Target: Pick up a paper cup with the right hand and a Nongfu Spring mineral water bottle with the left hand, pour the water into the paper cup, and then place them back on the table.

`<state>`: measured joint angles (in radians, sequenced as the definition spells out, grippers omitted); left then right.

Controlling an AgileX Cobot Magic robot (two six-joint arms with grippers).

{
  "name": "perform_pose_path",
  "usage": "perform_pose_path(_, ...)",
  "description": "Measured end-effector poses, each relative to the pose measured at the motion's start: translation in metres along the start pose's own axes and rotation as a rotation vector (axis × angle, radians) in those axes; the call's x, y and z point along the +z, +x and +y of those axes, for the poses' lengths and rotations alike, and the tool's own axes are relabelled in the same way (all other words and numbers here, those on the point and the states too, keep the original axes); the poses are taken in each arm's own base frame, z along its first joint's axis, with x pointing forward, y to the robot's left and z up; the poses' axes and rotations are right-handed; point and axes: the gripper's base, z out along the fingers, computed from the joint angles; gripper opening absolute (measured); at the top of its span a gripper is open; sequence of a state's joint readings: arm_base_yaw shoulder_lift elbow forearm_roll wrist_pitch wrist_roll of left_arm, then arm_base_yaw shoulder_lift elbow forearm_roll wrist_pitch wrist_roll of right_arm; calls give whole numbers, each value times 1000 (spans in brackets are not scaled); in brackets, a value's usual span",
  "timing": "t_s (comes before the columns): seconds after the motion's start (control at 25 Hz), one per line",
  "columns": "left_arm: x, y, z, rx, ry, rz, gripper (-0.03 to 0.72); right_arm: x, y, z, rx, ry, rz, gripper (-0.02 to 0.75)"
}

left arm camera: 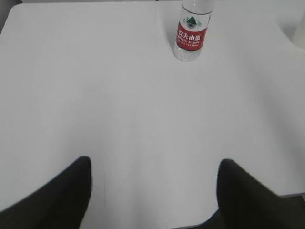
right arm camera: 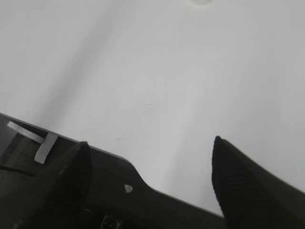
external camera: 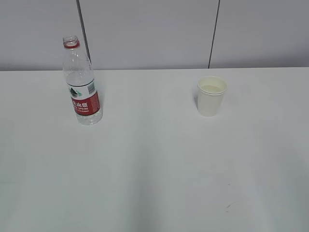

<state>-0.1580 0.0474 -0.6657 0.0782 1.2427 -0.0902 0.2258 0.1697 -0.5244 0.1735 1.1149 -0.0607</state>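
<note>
The Nongfu Spring mineral water bottle (external camera: 82, 82) stands upright and uncapped on the left of the white table (external camera: 154, 169). The paper cup (external camera: 211, 96) stands upright on the right, well apart from it. Neither arm shows in the exterior view. In the left wrist view my left gripper (left arm camera: 155, 164) is open and empty, with the bottle (left arm camera: 192, 31) far ahead of it. My right gripper (right arm camera: 150, 148) is open and empty near the table's front edge, and only a sliver of the cup (right arm camera: 199, 1) shows at the top. I cannot make out the water level.
A grey panelled wall (external camera: 145, 29) runs behind the table's far edge. A dark machine base with strips of tape (right arm camera: 45, 145) lies below the table's front edge under my right gripper. Bare tabletop stretches between the bottle, the cup and both grippers.
</note>
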Motion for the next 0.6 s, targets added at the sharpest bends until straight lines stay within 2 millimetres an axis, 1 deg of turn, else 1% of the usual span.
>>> perform_pose_path(0.12, -1, 12, 1, 11, 4, -27, 499, -5, 3, 1, -24, 1, -58, 584)
perform_pose_path(0.28, 16, 23, -2, 40, 24, 36, 499, -8, 6, 1, -45, 6, -75, 584)
perform_pose_path(0.4, 20, 22, -3, 50, 30, 11, 498, -6, 11, 0, -52, 9, -55, 584)
perform_pose_path(0.6, 28, 22, -5, 54, 45, -28, 496, -8, 13, -1, -65, 26, -55, 583)
